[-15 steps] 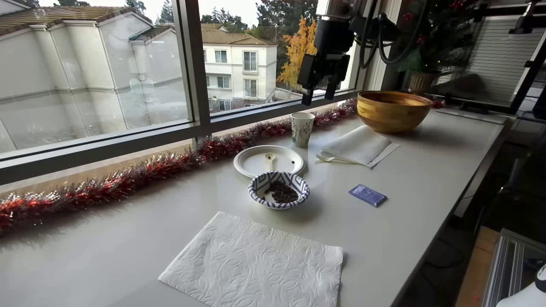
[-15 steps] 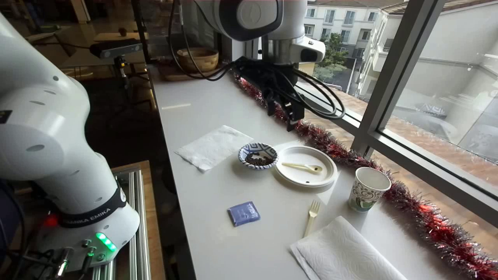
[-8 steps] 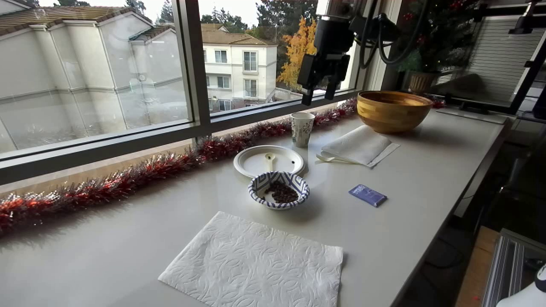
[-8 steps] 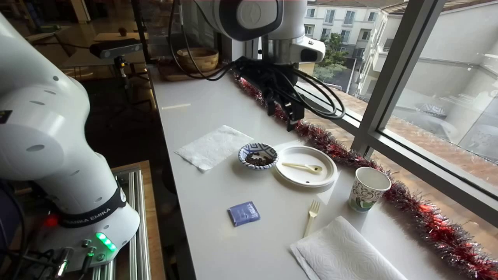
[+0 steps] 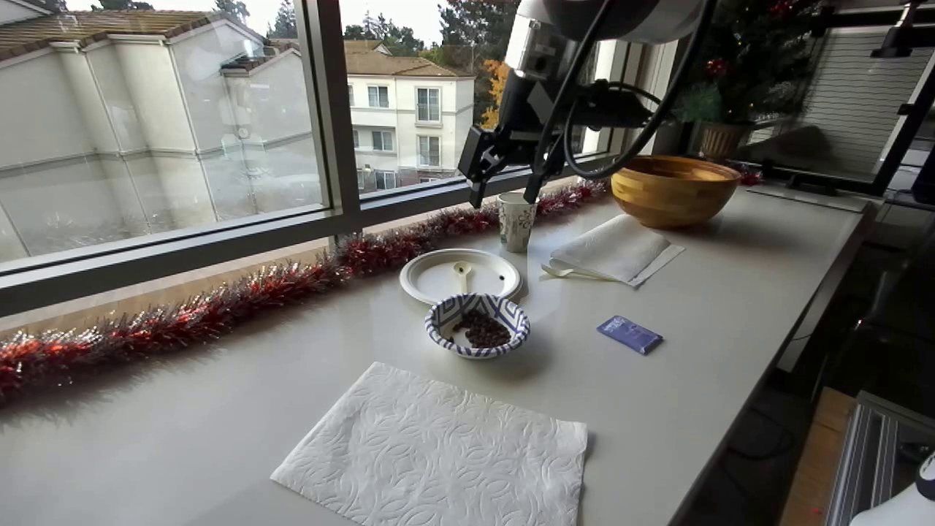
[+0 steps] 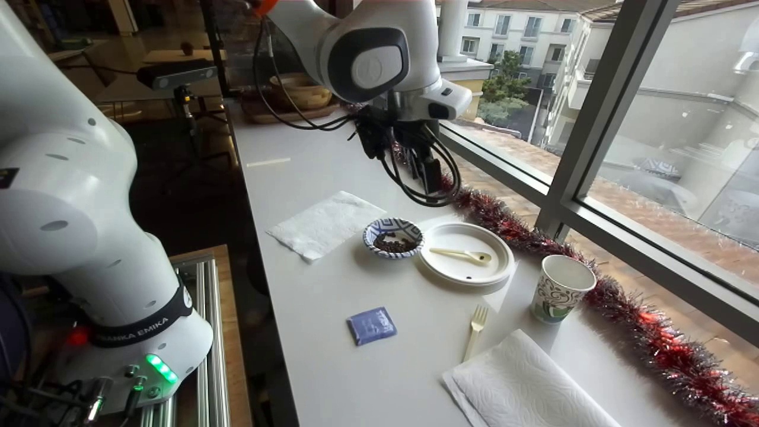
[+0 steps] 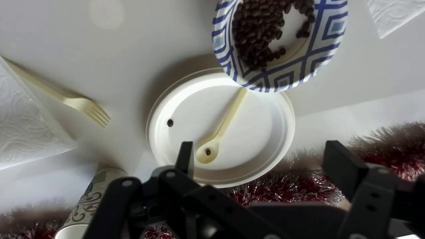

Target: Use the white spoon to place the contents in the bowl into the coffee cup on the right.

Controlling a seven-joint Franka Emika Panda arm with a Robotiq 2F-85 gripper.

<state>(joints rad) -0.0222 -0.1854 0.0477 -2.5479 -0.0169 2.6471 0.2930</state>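
I see the pale spoon [image 7: 226,121] lying on the plate [image 7: 257,137], one bean [image 7: 208,152] in its scoop; the bowl [image 7: 302,68] of beans [image 7: 254,33] sits just beside, the cup [image 6: 557,299] by the tinsel [image 6: 646,321]. My gripper [image 7: 259,154] hangs above, jaws wide apart.

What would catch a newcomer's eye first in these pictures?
Probably the red-and-silver tinsel garland running along below the grey metal window frame. Next, the heap of dark brown beans in the round blue-and-white patterned paper bowl, beside a round white plate that carries a cream plastic spoon. Above the white table hangs the black two-fingered gripper, its jaws open wide with nothing between them.
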